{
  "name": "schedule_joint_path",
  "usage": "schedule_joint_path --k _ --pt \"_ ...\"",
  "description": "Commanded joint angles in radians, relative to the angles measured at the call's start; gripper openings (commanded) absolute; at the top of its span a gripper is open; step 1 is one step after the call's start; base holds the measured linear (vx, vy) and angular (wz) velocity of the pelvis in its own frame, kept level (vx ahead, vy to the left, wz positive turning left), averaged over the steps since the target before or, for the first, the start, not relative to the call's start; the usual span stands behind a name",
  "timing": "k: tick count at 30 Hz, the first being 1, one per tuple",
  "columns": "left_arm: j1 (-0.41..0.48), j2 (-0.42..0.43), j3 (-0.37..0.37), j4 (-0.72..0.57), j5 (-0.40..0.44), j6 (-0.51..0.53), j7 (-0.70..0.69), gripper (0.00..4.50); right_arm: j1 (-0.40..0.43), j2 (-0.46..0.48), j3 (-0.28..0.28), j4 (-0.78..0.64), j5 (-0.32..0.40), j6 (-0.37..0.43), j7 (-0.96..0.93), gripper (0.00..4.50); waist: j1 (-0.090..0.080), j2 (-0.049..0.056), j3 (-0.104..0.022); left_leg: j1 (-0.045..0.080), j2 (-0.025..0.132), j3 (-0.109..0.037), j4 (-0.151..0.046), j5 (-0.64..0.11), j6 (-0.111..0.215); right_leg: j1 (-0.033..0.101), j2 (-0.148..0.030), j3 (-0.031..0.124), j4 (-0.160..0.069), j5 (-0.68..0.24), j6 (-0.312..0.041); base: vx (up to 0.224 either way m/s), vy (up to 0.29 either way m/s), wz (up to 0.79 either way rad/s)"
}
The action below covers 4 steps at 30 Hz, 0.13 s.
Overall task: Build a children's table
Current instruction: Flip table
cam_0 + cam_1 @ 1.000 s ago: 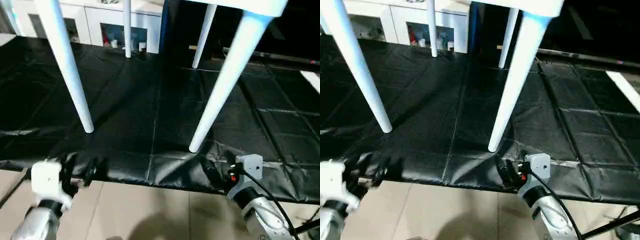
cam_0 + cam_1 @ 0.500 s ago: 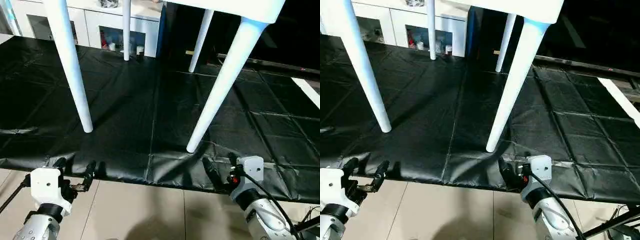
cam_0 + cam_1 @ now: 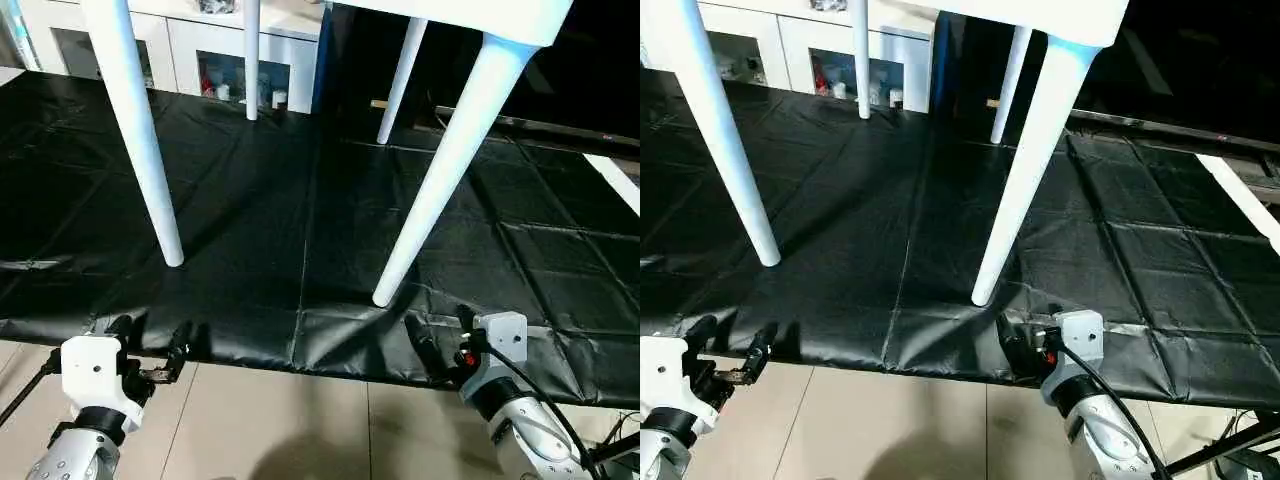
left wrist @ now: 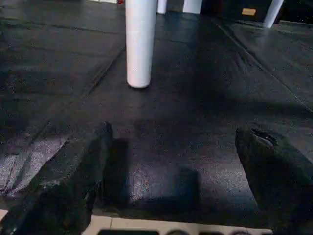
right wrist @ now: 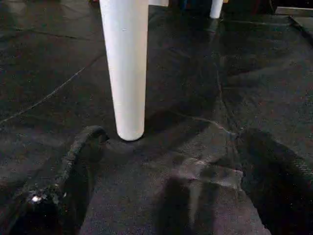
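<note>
At lower left, the left gripper (image 3: 150, 345) hangs with jaws spread wide, holding nothing. The white children's table (image 3: 440, 180) stands upright on all four legs on a black floor mat (image 3: 280, 230). At lower right, the right gripper (image 3: 440, 338) is spread too, near the closest leg.

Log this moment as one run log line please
stage: white plastic children's table upright, four legs on black floor sheet | left gripper: open, empty | right gripper: open, empty, beside near right leg

open mat (image 3: 280, 200) between near legs (image 3: 430, 190)
</note>
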Motion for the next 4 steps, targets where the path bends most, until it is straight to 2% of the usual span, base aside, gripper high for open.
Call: schedule_joint_path --k 1,4 --pt "-0.004 -0.004 -0.008 -0.022 0.007 -0.002 0.001 4.46 0.0 -0.006 -0.009 -0.001 -0.005 0.0 -0.006 4.5 -0.002 0.019 -0.023 0.02 0.05 -0.033 -0.085 -0.429 -0.055 -0.001 -0.061 0.058 -0.102 -0.241 -0.059 0.0 0.0 0.0" --pt "-0.004 -0.004 -0.008 -0.022 0.007 -0.002 0.001 4.46 0.0 -0.006 -0.009 -0.001 -0.005 0.0 -0.006 4.5 -0.002 0.018 -0.022 0.02 0.05 -0.034 -0.085 -0.439 -0.057 -0.002 -0.061 0.058 -0.103 -0.261 -0.057 0.0 0.0 0.0"
